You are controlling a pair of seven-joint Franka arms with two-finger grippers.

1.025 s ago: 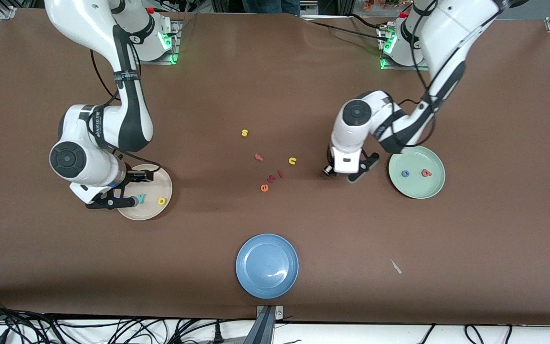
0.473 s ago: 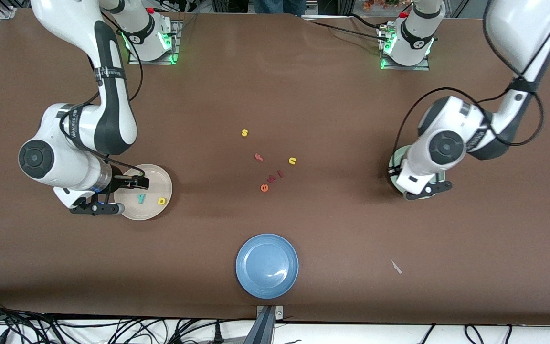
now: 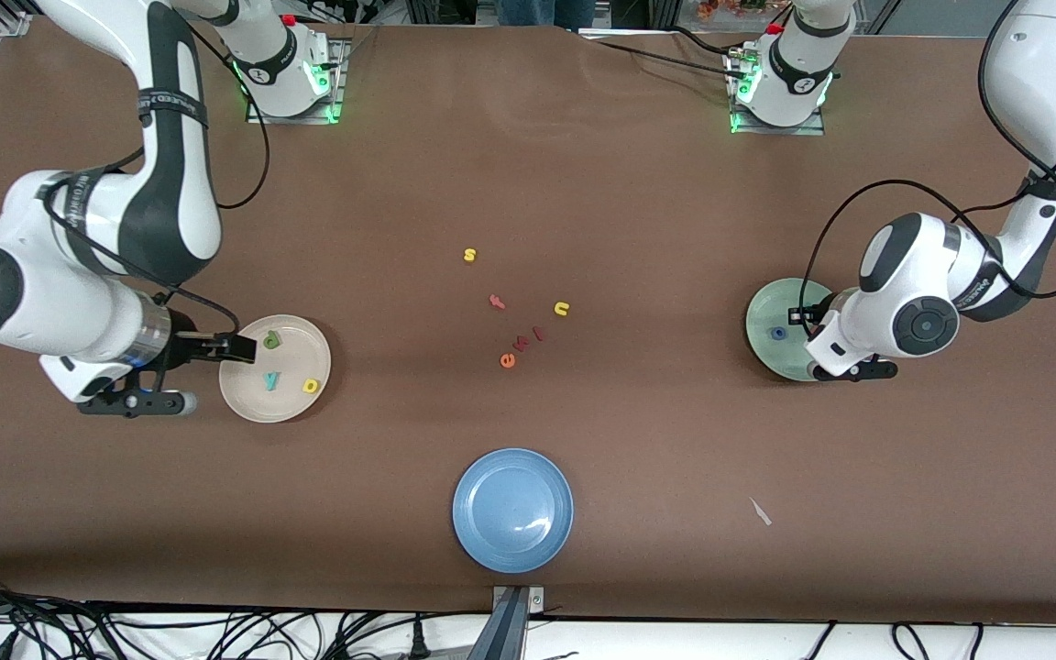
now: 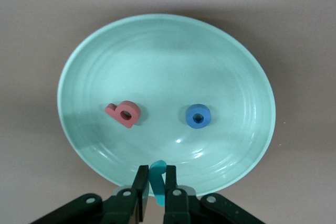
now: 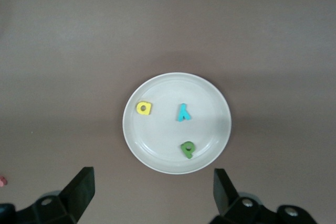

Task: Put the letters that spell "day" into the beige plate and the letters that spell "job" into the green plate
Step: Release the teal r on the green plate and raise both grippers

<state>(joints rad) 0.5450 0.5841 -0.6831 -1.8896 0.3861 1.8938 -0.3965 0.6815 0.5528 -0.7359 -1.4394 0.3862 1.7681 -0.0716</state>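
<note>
In the left wrist view my left gripper (image 4: 156,174) is shut on the teal "j" (image 4: 158,169), held on edge over the rim of the green plate (image 4: 157,51). The red "b" (image 4: 124,115) and the blue "o" (image 4: 198,116) lie in that plate. My right gripper (image 5: 152,182) is open, empty and raised, just off the beige plate (image 5: 210,103) toward the right arm's end of the table. In that plate lie the yellow letter (image 5: 144,108), the teal "y" (image 5: 182,112) and the dark green letter (image 5: 187,149).
A blue plate (image 3: 512,510) sits near the front camera's edge. Loose letters lie mid-table: a yellow "s" (image 3: 469,255), a red "f" (image 3: 497,301), a yellow arch (image 3: 562,309), an orange "e" (image 3: 508,360). A white scrap (image 3: 760,511) lies toward the left arm's end.
The left arm swung from beside the green plate to over it. The right arm pulled up and away from the beige plate, uncovering the dark green letter lying in it.
</note>
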